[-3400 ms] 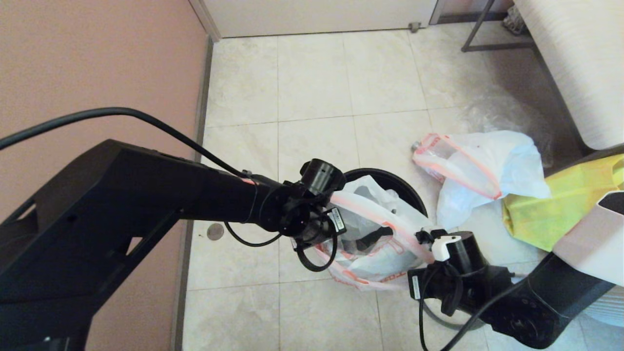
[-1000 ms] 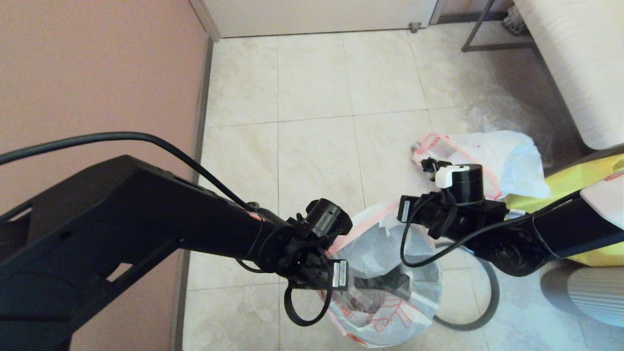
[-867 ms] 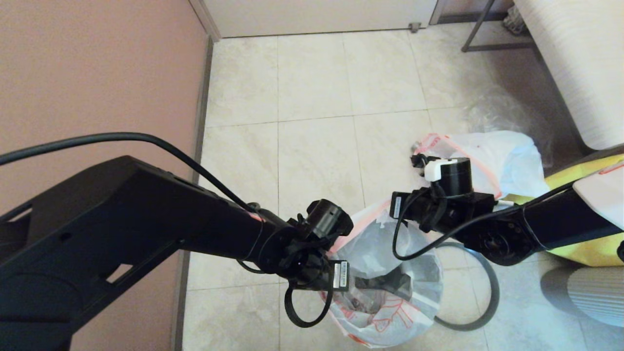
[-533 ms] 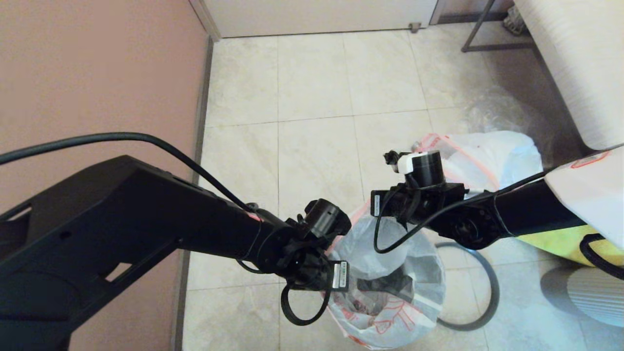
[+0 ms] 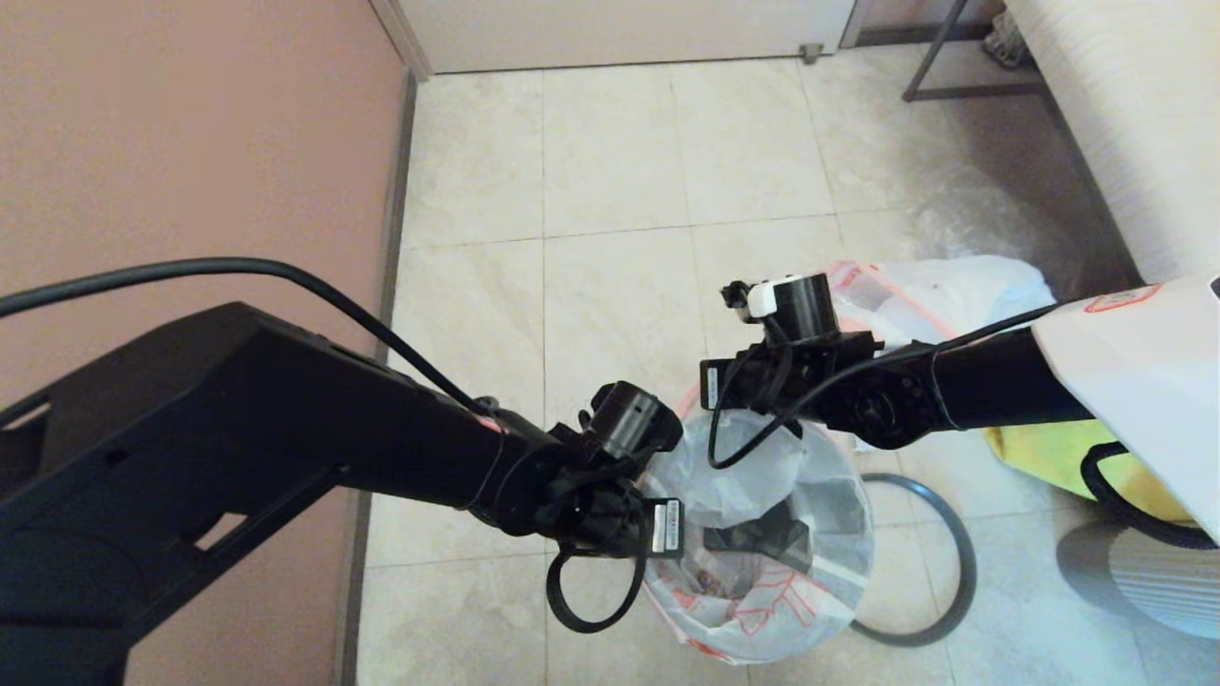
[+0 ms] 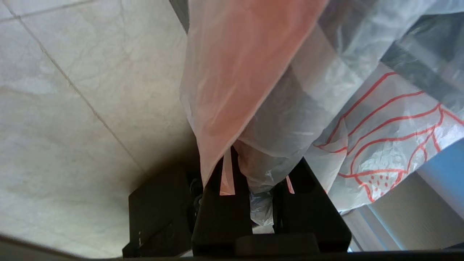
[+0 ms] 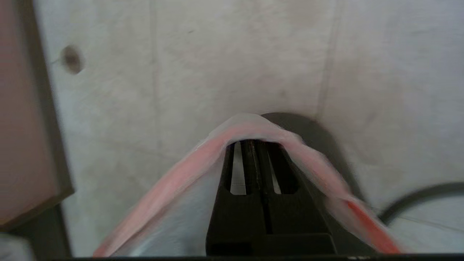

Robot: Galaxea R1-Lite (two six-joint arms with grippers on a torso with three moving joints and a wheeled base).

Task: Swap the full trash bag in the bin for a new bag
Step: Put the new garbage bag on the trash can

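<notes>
The new bag [image 5: 782, 591], thin white film with a red hand drawing, is spread into a round mouth low in the head view. My left gripper [image 6: 261, 170] is shut on its pink-orange hem at the near left side [image 5: 672, 519]. My right gripper [image 7: 253, 143] is shut with the hem [image 7: 174, 174] stretched taut over its tips, at the bag's far side [image 5: 710, 405]. The black bin [image 5: 762, 541] shows as dark patches through the film and bare past the hem. The full trash bag [image 5: 953, 291] lies on the floor behind the right arm.
The grey hoop [image 5: 948, 572] lies flat on the tiles to the right of the bag. A yellow fabric bag [image 5: 1039, 448] and a white ribbed cabinet [image 5: 1125, 124] are at the right. A pink wall [image 5: 191, 143] runs along the left.
The left gripper has carried its side of the bag a little toward me. The right arm has swung from the near right to the bag's far side, moving leftward in the last second.
</notes>
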